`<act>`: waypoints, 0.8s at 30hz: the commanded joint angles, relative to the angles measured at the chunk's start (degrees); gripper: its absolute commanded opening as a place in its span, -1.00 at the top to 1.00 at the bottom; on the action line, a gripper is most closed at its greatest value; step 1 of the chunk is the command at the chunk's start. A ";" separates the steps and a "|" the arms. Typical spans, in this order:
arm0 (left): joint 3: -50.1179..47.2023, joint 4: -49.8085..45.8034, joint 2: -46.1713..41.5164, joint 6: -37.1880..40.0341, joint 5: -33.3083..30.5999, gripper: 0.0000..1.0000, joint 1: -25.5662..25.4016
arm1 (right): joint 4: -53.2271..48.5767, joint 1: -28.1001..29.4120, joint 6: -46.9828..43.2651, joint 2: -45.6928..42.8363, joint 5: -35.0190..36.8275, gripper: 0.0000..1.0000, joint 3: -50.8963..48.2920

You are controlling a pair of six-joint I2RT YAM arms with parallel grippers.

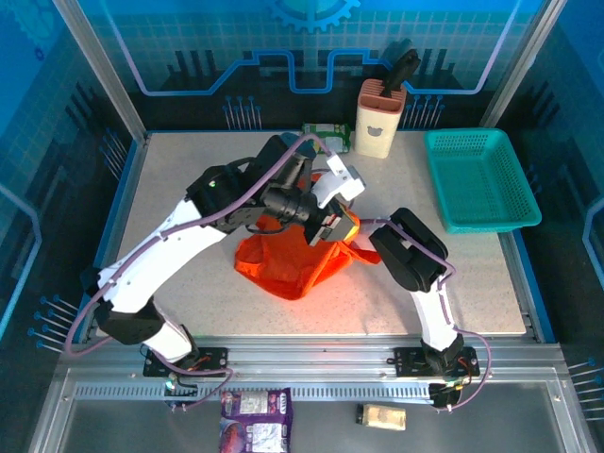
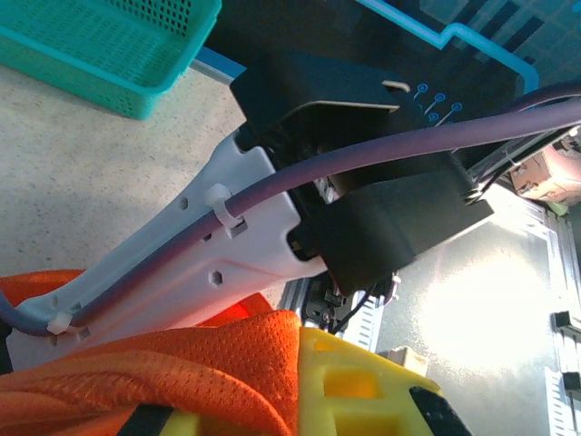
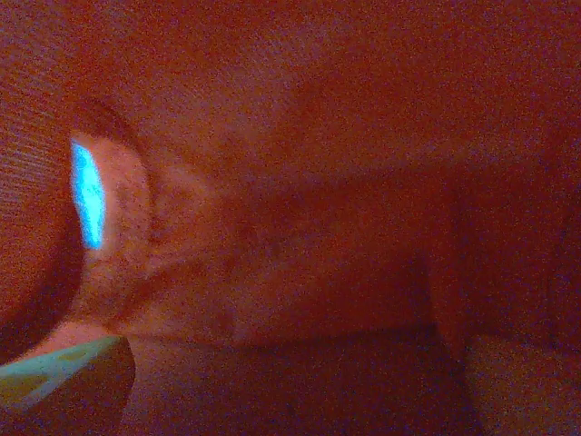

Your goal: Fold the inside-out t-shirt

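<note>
Bunched t-shirt (image 1: 288,269), long axis roughly left-right, heading unreadable; clamped by left gripper (image 1: 342,225); right gripper (image 1: 370,243) cloth-buried, wide open.

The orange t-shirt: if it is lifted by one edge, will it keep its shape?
Probably very floppy: the t-shirt lies in a crumpled, sagging heap. Likely light, since its cloth looks thin and mesh-like. Pushed, it would probably bunch up, not slide.

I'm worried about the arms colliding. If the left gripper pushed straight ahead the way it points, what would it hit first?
Probably the right arm's white link, lying just beyond the left gripper shut on the t-shirt; depth is uncertain.
</note>
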 commanded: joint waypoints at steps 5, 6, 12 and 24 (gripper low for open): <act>-2.70 -0.40 -5.39 1.43 -6.83 1.00 2.05 | -26.28 -0.65 -2.43 0.52 5.76 -0.69 3.75; -3.31 -0.22 -5.70 1.15 -7.68 1.00 2.67 | -27.25 -0.78 -2.66 -0.01 6.14 -0.63 3.44; -10.16 3.48 -9.61 -1.71 -11.60 1.00 9.10 | -31.42 -3.16 -0.36 -4.87 3.76 0.46 1.42; -34.23 19.28 -12.22 -11.45 -5.91 1.00 29.83 | -36.41 -4.57 2.23 -22.38 -7.32 1.00 -1.77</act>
